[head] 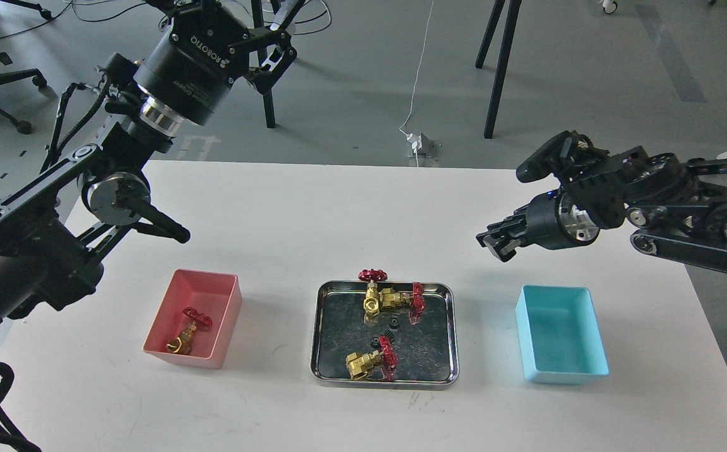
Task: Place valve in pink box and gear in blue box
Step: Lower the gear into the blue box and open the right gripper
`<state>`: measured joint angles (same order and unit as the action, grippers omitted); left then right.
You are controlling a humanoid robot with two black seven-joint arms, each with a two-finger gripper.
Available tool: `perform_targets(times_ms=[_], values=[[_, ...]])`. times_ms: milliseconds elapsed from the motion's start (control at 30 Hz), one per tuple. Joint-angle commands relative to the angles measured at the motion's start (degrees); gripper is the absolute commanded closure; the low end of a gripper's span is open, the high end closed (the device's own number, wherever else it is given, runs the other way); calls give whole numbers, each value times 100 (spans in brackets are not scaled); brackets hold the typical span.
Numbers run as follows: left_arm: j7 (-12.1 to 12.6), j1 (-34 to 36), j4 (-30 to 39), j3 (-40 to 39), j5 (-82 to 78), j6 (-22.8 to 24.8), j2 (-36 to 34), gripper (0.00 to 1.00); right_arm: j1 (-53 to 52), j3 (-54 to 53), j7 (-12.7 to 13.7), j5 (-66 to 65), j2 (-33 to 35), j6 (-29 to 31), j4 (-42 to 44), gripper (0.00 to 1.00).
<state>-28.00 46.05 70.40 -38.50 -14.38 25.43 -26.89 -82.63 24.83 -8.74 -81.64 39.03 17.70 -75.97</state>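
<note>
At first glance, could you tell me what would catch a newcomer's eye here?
Probably the shiny steel tray at the table's centre, holding three brass valves with red handwheels. Next, the pink box to its left, with one valve already inside, and the blue box to its right.

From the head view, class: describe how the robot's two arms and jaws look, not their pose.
Both arms are black, jointed, with silver metal rings and discs. The left gripper has a round black body lettered ROBOTIQ in white, with black cables trailing below. The right gripper is smaller, dark and blocky.
</note>
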Motion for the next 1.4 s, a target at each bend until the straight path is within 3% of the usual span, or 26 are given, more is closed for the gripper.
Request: perform_targets(times_ms=[0,133,400,433,500,567,600,833,967,1067,1133,1233,1367], values=[[0,1,0,26,-12,-12,123,7,151,153,21,-72,920,102,-418,97],[0,9,-9,9,-179,-29,237,7,362,215,21,-80,1264,111,-813,97],[0,9,-17,-18,-241,-47,272,7,564,259,48,-54,1493,339,-1016,85],[0,9,-17,-18,-241,-47,272,7,556,250,56,-45,1528,392,-1016,79],[0,1,-35,-18,-241,-56,272,7,555,215,65,-2,1546,392,-1016,57],[0,1,-44,-18,-241,-56,281,7,564,180,65,60,1546,392,-1008,10],[0,1,-61,-9,-241,-56,281,7,564,162,65,121,1546,401,-1008,0],[0,36,-245,88,-250,-73,255,7,696,-592,74,1358,1616,-19,-815,0],[0,97,-877,79,-250,-73,299,7,819,-1663,48,3901,1547,-827,-604,0],[0,97,-1387,-17,-188,32,439,7,880,-2323,-31,6449,1380,-1049,-367,0],[0,54,-1511,-18,-162,257,457,7,1038,-2736,-320,8130,1213,-1058,-113,0],[0,-8,-1529,-18,-118,257,457,7,1503,-3387,-1233,9935,766,-909,432,0],[0,-149,-1538,-18,14,257,475,6,2241,-4125,-1446,10062,45,537,1231,0]])
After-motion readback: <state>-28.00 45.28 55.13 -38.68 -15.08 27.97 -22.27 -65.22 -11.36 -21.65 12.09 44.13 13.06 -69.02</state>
